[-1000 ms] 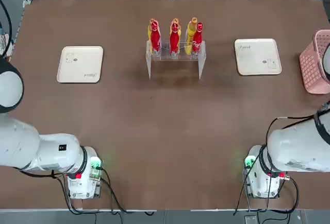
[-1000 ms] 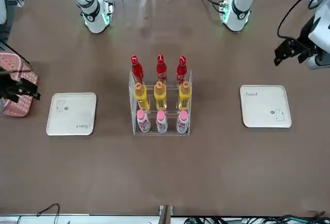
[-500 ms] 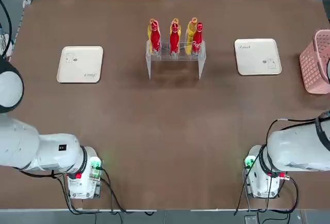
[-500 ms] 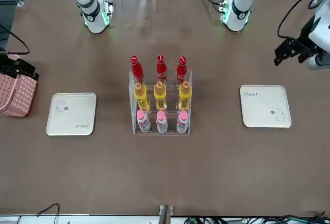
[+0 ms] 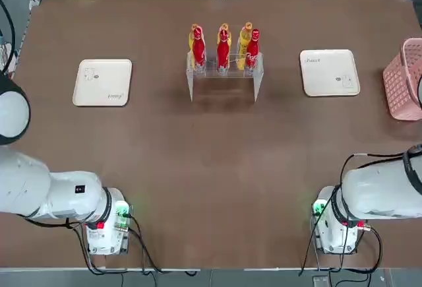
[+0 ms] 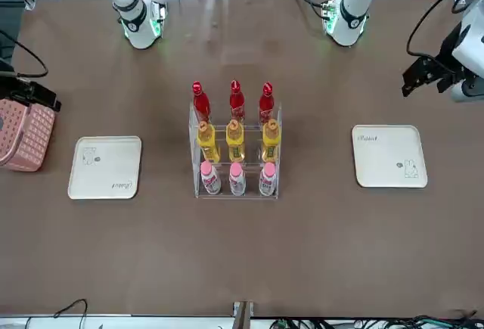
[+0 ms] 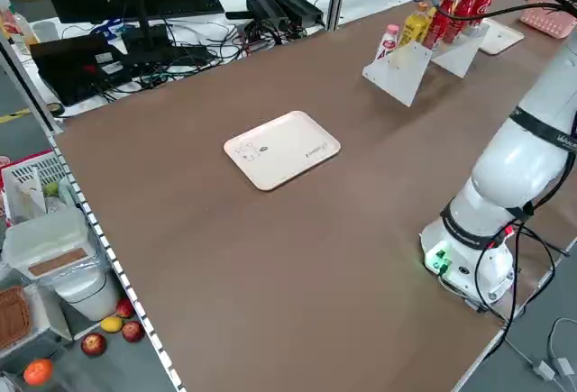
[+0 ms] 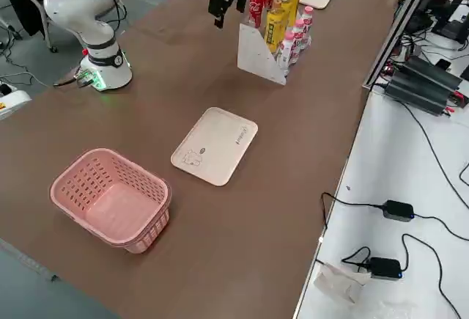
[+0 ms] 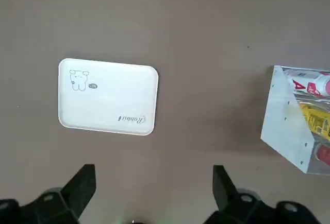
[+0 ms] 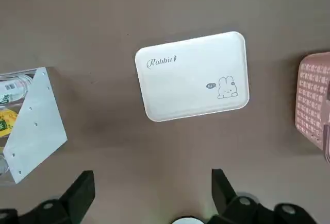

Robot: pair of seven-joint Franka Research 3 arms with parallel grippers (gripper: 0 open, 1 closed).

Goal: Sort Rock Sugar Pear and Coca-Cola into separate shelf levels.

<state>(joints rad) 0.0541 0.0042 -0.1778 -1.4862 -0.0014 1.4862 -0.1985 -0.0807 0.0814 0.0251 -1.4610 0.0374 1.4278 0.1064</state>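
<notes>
Coca-Cola [image 6: 237,103] and yellow bottles [image 6: 235,142] fill the rack [image 6: 197,185]; my left jaws and right jaws hang spread above trays marked "Rabbit" on the right-hand one.

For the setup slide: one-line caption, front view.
Acrylic rack holding three rows: Coca-Cola, Rock Sugar Pear, pink-capped bottles; square trays both sides.

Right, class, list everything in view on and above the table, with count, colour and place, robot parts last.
Coca-Cola bottles: three, red, rack row nearest the robot
Rock Sugar Pear bottles: three, yellow with orange caps, middle row
Pink-capped bottles: three, white, row farthest from the robot
Tiered rack: one, clear, beyond table centre
Rectangular trays: two, off-white, either side of rack
Basket: one, pink, right side
Left gripper: one, black, open, above left side
Right gripper: one, black, open, above right side
</notes>
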